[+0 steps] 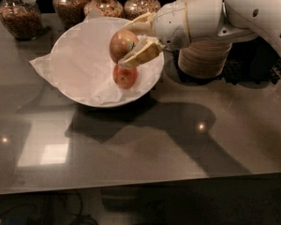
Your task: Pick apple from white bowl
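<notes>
Pinching the apple (118, 43) above the white bowl (113, 105), upper middle of the frame.

Reaching in from the upper right, the white arm (253, 8) brings the gripper (127, 44) over the bowl's right half, its tan jaws closed on the yellow-gold apple, one above it and one below. Just under the lower jaw a redder apple (124, 77) lies on the crumpled white paper (79, 64) lining the bowl. Whether jaw and red apple touch cannot be told. Behind the bowl, along the top edge, stand glass jars (21, 16) of brown contents. A ribbed cream stack (203, 60) sits to the right, partly behind the arm, all on the dark glossy counter (154, 149).
</notes>
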Controlling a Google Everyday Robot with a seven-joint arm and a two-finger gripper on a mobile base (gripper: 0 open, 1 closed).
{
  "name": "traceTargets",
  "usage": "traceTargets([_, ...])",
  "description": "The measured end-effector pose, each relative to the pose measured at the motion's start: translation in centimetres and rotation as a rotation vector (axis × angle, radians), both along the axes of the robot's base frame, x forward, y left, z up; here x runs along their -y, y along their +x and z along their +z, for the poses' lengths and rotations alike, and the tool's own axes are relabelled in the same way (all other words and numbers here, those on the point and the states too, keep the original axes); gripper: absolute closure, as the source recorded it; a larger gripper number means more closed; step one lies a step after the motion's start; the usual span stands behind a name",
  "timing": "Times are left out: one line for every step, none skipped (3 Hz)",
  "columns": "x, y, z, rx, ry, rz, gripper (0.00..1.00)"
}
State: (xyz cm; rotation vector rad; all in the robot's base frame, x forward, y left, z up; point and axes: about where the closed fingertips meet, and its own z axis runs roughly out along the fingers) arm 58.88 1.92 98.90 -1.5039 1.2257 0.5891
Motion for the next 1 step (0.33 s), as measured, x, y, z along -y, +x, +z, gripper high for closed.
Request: traceTargets([0.05, -0.02, 0.02, 0.0, 0.0, -0.001, 1.0])
